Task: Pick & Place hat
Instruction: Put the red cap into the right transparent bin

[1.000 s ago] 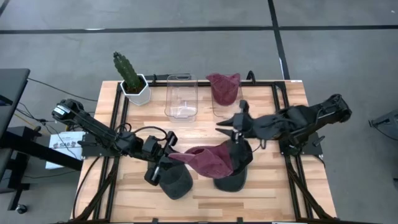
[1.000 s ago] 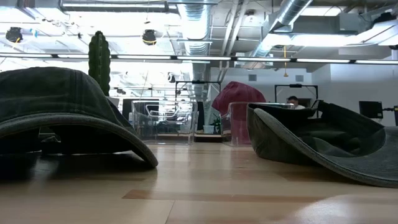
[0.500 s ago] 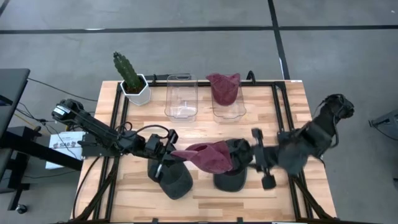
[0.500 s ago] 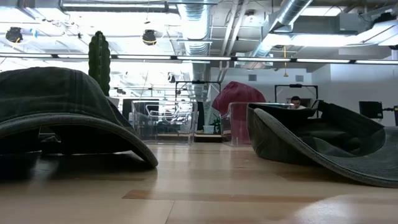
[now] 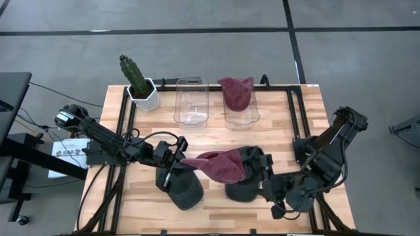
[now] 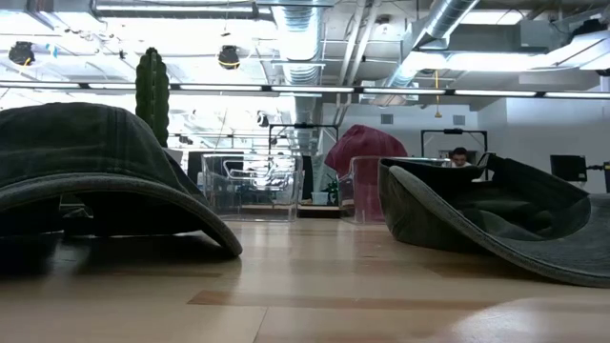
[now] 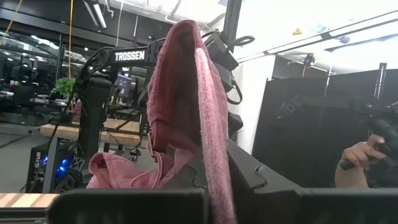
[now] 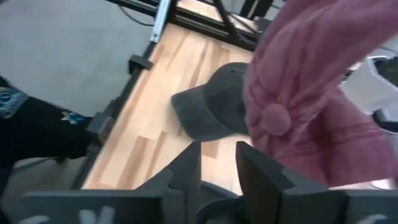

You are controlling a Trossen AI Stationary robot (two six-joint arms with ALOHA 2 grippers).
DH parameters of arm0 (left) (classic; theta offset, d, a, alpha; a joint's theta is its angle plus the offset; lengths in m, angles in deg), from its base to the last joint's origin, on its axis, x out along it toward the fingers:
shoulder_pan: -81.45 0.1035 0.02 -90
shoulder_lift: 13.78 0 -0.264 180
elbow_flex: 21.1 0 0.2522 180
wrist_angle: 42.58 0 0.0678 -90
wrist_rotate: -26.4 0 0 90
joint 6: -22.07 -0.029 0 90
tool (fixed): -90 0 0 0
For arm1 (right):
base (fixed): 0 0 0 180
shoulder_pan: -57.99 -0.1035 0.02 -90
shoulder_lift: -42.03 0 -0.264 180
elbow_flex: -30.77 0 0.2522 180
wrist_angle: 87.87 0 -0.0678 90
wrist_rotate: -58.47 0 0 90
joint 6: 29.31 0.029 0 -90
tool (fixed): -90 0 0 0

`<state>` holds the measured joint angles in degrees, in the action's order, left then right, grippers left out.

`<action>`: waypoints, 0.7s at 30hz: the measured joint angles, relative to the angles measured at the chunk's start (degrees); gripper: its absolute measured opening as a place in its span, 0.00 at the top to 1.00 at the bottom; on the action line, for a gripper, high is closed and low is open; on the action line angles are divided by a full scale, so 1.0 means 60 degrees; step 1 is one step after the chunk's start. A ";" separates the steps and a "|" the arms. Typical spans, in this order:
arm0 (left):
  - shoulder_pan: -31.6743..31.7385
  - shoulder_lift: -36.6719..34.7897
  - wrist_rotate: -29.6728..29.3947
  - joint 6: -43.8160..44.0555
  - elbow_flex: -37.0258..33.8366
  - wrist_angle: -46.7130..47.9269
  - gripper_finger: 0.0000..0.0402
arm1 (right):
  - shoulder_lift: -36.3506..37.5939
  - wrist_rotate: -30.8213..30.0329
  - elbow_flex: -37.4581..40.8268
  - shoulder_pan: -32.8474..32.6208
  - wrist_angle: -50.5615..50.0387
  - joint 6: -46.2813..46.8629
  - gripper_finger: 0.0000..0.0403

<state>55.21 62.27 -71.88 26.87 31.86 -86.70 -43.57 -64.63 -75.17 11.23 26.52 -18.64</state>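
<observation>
i have the left gripper (image 5: 176,159) clenched on the maroon hat (image 5: 220,165), which hangs off the table between the two arms, just below the middle of the wooden table (image 5: 216,134) in the high view. in the left wrist view the maroon fabric drapes straight up out of the pinched fingers (image 7: 130,205), with a trossen-labelled arm behind it.

the right gripper (image 5: 279,196) sits at about 5 o'clock of the table, near the front right edge, just right of a dark grey cap (image 5: 244,174) that lies under the hat's right end. in the right wrist view its fingers (image 8: 255,171) stand a little apart with a bare gap between them, holding nothing, and the maroon hat with its pompom hangs just past them, above the other cap on the wood.

a second dark grey cap (image 5: 184,190) lies at about 7 o'clock, under the left gripper. in the low view the two caps fill the near ground, one crown up on the left (image 6: 95,162), one turned open side up on the right (image 6: 486,214).

at 12 o'clock two clear plastic bins stand side by side: the left bin (image 5: 191,101) with nothing in it, the right bin (image 5: 240,108) with another maroon hat (image 5: 235,92) stuffed inside. a potted cactus (image 5: 139,82) stands at 11 o'clock on the back left corner.

a person's hand (image 7: 360,163) shows in the room beyond in the left wrist view.
</observation>
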 joint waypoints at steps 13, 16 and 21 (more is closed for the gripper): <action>-0.0004 0.0000 0.0000 0.0033 0.0000 0.0004 0.96 | 0.0091 -0.0477 -0.0025 0.0719 0.0222 0.0356 0.41; -0.0004 0.0000 0.0000 0.0033 0.0000 0.0004 0.96 | 0.0087 -0.0341 -0.0025 0.0964 0.0261 0.0476 0.37; -0.0004 0.0004 0.0000 0.0022 -0.0002 0.0002 0.96 | 0.0037 0.0423 -0.0029 0.1351 0.0863 0.0428 0.37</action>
<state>55.19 62.30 -71.88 27.00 31.85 -86.69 -43.35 -62.10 -75.35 19.34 31.69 -16.08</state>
